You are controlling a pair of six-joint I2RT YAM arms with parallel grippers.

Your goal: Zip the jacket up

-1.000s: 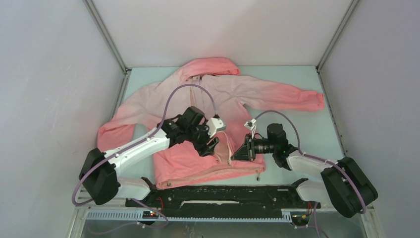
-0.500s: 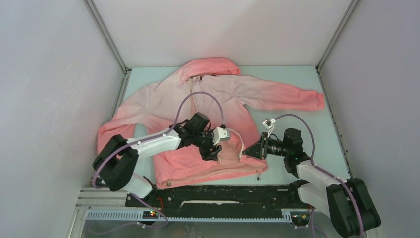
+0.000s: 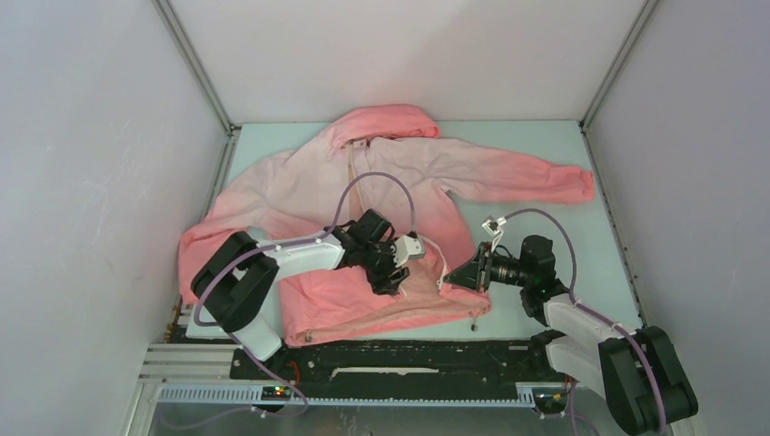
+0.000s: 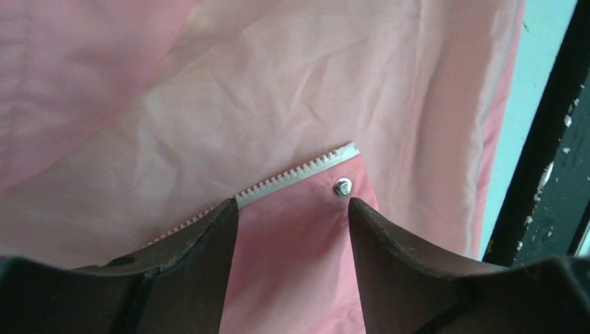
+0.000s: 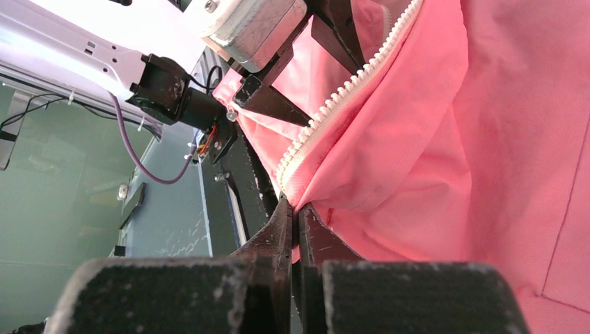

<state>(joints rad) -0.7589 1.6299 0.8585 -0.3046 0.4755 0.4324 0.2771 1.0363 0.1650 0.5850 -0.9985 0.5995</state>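
- Pink fabric, pale at the chest and coral toward the hem: the jacket (image 3: 472, 177) lies spread front-up on the pale green table (image 3: 581, 245), hood at the far side, hem toward the arm bases, front unzipped at the bottom.
- Left gripper (image 4: 292, 209): jaws spread, hovering just above the low end of one whitish zipper tape (image 4: 299, 172), with a metal snap stud (image 4: 341, 186) just beside that end.
- Right gripper (image 5: 296, 209): fingers pressed together, pinching the other front edge of the jacket and lifting it, with the zipper teeth (image 5: 348, 87) running up away from the pinch.
- Risk, judged: the left jaws may close on plain cloth or on the stud instead of the tape end, since the fabric is loose and wrinkled there.
- Risk, judged: the right pinch takes only a thin fold, so a hard pull could let it slip out.
- Risk, judged: the two zipper halves stand apart and at different heights, so mating them may misalign or trap cloth.
- Brands, labels, writing: none readable on the jacket or the arms in any view.
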